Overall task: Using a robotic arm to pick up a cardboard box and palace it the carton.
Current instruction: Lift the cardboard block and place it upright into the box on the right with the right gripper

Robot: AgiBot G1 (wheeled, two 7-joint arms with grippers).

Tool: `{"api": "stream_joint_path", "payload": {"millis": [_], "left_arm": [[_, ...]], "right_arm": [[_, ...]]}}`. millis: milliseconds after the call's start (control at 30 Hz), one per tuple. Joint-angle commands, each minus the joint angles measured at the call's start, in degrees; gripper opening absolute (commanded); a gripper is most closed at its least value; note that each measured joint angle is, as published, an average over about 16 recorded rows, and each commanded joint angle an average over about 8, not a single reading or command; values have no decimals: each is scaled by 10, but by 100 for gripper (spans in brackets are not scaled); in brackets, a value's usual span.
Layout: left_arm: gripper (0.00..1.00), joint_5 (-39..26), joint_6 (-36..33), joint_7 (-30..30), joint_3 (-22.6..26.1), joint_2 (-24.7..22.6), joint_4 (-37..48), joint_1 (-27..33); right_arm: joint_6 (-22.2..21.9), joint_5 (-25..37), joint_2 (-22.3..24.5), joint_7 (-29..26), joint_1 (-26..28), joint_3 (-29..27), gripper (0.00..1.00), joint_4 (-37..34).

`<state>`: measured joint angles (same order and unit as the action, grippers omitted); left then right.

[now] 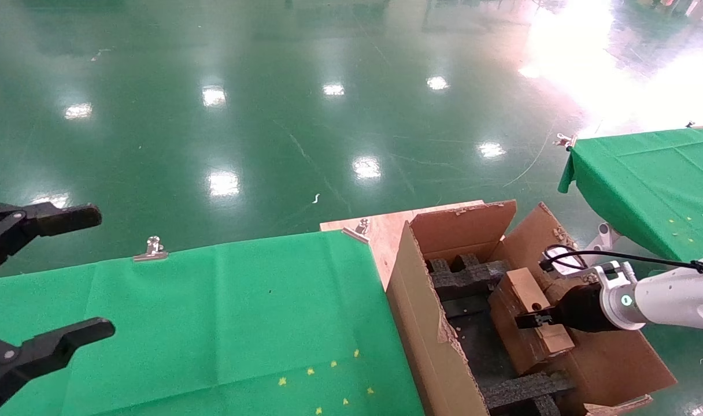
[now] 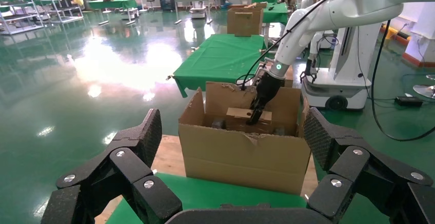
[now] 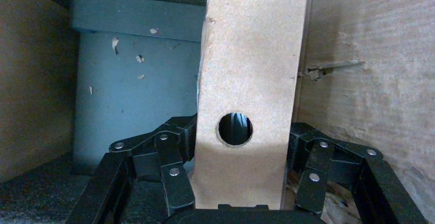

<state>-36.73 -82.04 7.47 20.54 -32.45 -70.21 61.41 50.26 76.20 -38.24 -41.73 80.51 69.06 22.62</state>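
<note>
The cardboard box is held inside the carton, clamped between the two fingers of the right end effector, one finger on each long side. One such box is seen: small, oblong, closed and brown, with a single round hole in its upper face. The carton is a large corrugated one with ragged torn flaps, standing on a bare wooden corner at the end of the green-covered desk. Black foam inserts are seen inside it, and the small box is tilted among them, near the carton's right wall. The robotic arm, white with a black cable, is reached in from the right. The left end effector is held spread wide over the desk's left part, well apart from the carton and gripping nothing. Two metal clips are seen on the cloth's far edge, and a second green-covered desk is seen at the far right.
</note>
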Motion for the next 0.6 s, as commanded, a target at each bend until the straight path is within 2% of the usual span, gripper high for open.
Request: {"api": "stream_joint_path", "payload": {"millis": [33, 67, 100, 600], "left_arm": [[100, 0, 0, 0, 0, 0, 0, 0], [100, 0, 0, 0, 0, 0, 0, 0], [100, 0, 0, 0, 0, 0, 0, 0], [100, 0, 0, 0, 0, 0, 0, 0]], "right_arm": [[-2, 0, -6, 3, -1, 0, 80, -8], [-2, 0, -7, 3, -1, 0, 92, -10], [-2, 0, -7, 3, -1, 0, 100, -10], [0, 0, -1, 2, 2, 0, 100, -2]]}}
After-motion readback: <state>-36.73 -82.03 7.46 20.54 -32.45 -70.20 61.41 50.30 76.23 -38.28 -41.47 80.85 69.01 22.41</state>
